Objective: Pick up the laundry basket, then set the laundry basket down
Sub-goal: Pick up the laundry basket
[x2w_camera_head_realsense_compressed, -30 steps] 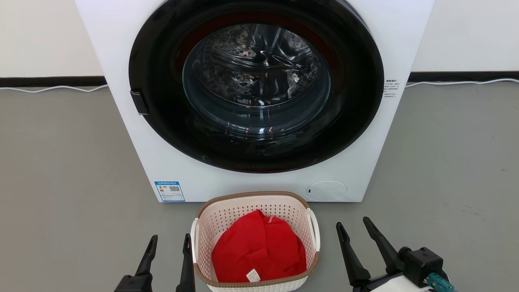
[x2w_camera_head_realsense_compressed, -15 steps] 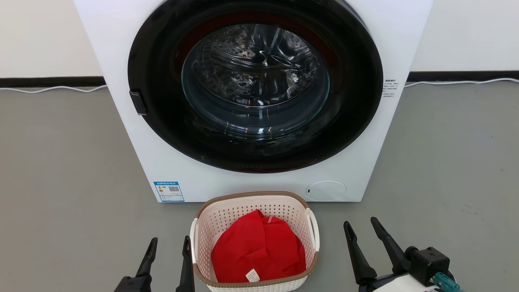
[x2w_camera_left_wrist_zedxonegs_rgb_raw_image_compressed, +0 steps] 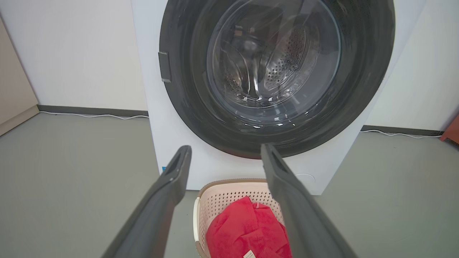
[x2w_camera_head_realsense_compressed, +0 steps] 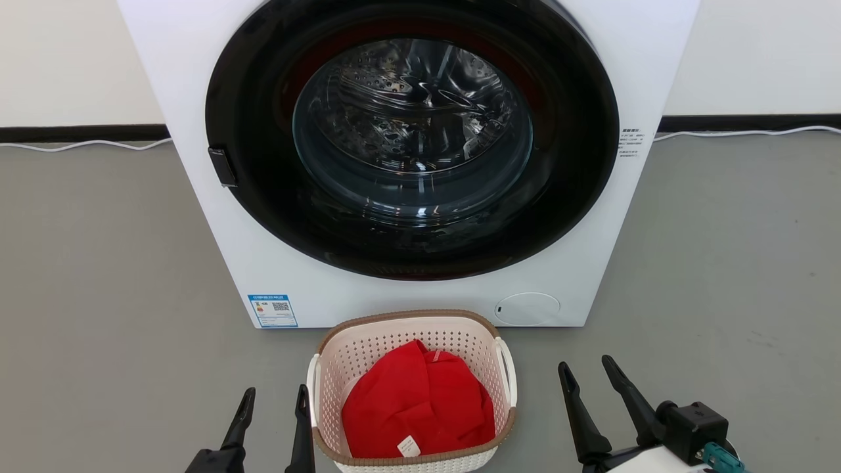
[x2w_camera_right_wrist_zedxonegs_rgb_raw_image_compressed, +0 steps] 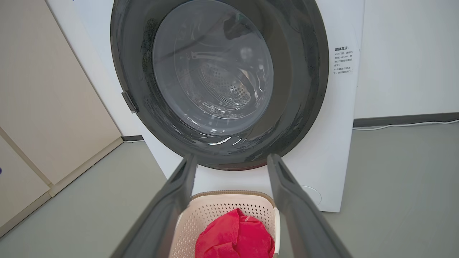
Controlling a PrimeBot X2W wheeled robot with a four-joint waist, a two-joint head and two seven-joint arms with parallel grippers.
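Flanking the laundry basket [x2w_camera_head_realsense_compressed: 368,355], left hand [x2w_camera_head_realsense_compressed: 276,390] and right hand [x2w_camera_head_realsense_compressed: 585,362] gape wide, apparently not touching.

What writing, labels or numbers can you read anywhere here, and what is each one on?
Nothing reads clearly enough to quote.
Blue label, lower left of the washing machine front: a code square and small print, too small to read.
Printed notice at the machine's right edge: Chinese characters, too small to read.
White tag on the red garment in the laundry basket: blurred, nothing legible.
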